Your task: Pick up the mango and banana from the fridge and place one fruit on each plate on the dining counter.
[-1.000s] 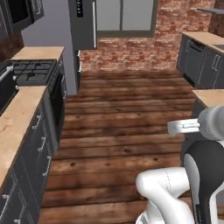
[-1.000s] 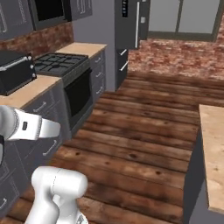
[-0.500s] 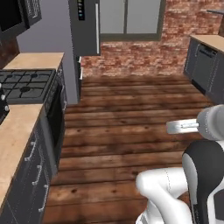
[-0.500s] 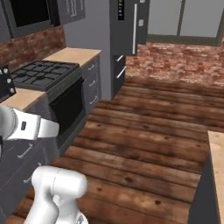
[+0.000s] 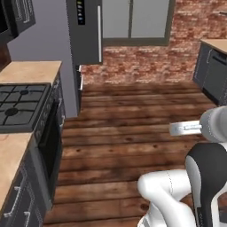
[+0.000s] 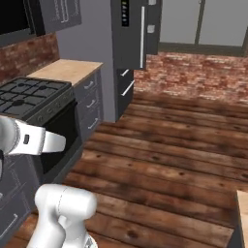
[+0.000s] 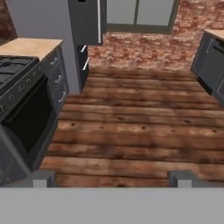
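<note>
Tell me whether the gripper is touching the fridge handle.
Apart. In the hand view the open gripper shows its fingertips over bare wooden floor, while the fridge and its handle stand far ahead.

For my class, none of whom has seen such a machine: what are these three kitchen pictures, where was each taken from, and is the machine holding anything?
This is a rendered kitchen with a white robot arm on a driving base. Two cameras ride on the base behind the arm, left and right; the third looks along its tool, whose two dark fingers stand wide apart, holding nothing. Ahead stands the tall dark fridge, door open, with a pale bar handle. A gas stove sits in the wooden worktop on the left. The floor is wooden planks.
</note>
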Motion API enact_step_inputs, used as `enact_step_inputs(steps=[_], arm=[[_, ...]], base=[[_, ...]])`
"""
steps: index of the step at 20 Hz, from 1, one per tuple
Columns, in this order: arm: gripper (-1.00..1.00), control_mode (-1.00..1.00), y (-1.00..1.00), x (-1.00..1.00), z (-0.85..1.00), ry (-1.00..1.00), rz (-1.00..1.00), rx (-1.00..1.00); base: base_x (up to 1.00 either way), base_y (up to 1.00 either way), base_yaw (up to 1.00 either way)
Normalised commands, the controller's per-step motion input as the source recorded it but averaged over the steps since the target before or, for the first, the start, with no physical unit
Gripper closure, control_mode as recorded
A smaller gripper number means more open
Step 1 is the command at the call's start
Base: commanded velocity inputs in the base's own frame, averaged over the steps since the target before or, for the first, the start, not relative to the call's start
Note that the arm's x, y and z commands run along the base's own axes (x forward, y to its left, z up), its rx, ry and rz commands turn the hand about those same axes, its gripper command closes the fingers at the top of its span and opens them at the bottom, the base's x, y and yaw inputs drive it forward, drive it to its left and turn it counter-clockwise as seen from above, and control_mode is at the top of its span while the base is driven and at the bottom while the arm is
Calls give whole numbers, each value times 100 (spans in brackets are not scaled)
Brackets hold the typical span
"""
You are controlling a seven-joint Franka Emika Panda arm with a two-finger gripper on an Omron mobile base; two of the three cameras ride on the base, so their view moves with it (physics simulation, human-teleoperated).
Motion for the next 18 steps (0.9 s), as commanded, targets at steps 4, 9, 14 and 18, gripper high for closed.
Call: enact_step_inputs(steps=[4, 9, 14, 18], arm=[[-100, 100, 0, 0, 0, 0, 0, 0], [-100, 100, 0, 0, 0, 0, 0, 0], [-100, 100, 0, 0, 0, 0, 0, 0], [-100, 100, 0, 0, 0, 0, 0, 0]], base=[[100, -15, 0], [100, -18, 3], [100, -36, 16], [100, -29, 36]])
